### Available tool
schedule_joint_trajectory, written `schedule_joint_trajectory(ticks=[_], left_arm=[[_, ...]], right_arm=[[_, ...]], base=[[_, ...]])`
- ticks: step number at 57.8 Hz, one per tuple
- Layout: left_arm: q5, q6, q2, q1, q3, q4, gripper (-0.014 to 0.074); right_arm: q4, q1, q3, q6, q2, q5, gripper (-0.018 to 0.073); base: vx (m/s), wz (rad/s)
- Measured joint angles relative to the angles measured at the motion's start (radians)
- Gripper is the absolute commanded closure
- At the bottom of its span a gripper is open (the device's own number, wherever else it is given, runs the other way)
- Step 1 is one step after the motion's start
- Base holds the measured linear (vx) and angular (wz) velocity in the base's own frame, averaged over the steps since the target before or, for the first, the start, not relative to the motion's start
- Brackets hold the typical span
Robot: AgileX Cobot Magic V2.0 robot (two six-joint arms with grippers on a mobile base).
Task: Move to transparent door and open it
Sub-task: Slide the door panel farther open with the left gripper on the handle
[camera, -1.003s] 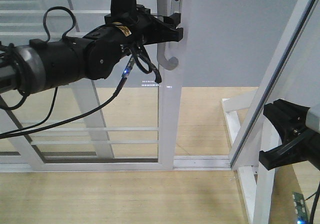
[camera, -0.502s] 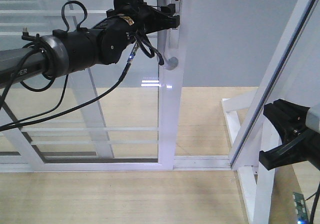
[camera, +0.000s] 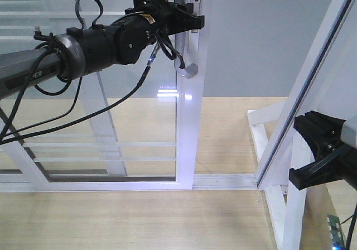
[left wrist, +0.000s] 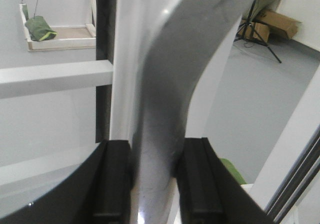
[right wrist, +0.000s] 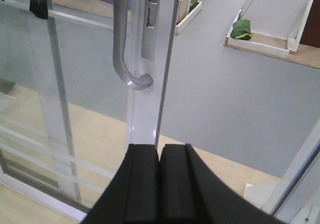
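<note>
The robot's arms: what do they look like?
The left arm is mostly black, built of rounded segments with a silver-grey ring, a small yellow label, white lettering on its grey tube and loose black cables looping alongside. The right arm shows black angular brackets under a pale grey casing. Both end in flat black fingers.

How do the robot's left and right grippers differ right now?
The left gripper clamps its fingers on the curved grey bar handle; the right gripper has its fingers pressed together, holding nothing. The left gripper is up at the handle; the right gripper sits lower, clear of it. Both have black fingers.
</note>
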Motion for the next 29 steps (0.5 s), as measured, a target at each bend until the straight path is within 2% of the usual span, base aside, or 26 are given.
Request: schedule_joint_trajectory(ticks=[3,16,29], left_arm=[[0.001,0.002,0.0,0.0,0.0,0.002,0.0607],[0.035,0.049,-0.02,0.009,0.0,-0.001,0.0596],[0.131,0.093,-0.057,0.047,0.0,-0.003,0.0596]], right_arm=[[0.0,0.0,0.0,0.0,0.0,0.0,0.0502],[0.0,0.0,0.0,0.0,0.0,0.0,0.0502],[0.0,0.0,0.0,0.0,0.0,0.001,0.0502]], base=[[0.0,0.0],[0.0,0.0],[0.0,0.0]])
